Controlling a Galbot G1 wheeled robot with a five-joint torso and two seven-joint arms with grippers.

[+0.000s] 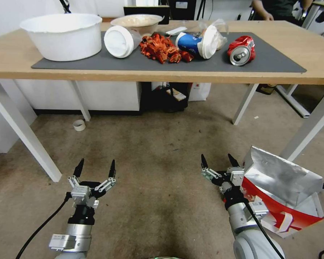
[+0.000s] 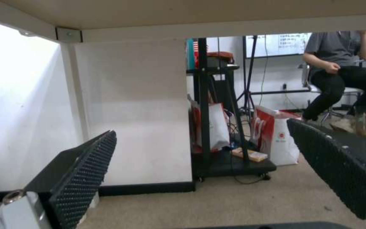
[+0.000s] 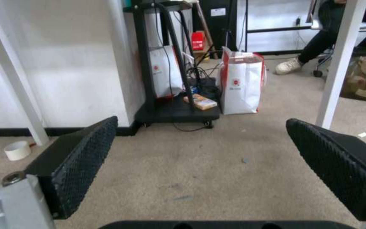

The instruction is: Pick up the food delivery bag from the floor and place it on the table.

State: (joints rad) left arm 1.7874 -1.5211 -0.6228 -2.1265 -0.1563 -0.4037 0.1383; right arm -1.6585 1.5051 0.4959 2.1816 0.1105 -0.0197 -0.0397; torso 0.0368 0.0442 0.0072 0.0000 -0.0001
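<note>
The food delivery bag (image 1: 282,178) lies tipped over on the floor (image 1: 158,151) at the lower right, its silver foil lining open toward me and its red-and-white side below. My right gripper (image 1: 217,162) hovers open just left of the bag's mouth, apart from it, with the right arm crossing the bag's near corner. Farther left, my left gripper (image 1: 96,168) hangs open over bare floor. Both point toward the table (image 1: 162,76), whose light-wood top carries a dark grey mat (image 1: 205,65). Each wrist view, left gripper (image 2: 200,130) and right gripper (image 3: 202,122), shows wide-open jaws with nothing between them.
On the mat stand a white bowl (image 1: 63,36), tipped cups (image 1: 120,41), red scraps (image 1: 161,48) and a crushed red can (image 1: 241,50). White table legs (image 1: 25,138) (image 1: 307,127) flank the floor space. Under the table are a tape roll (image 1: 79,125), a black cart (image 3: 176,111) and another paper bag (image 3: 241,86).
</note>
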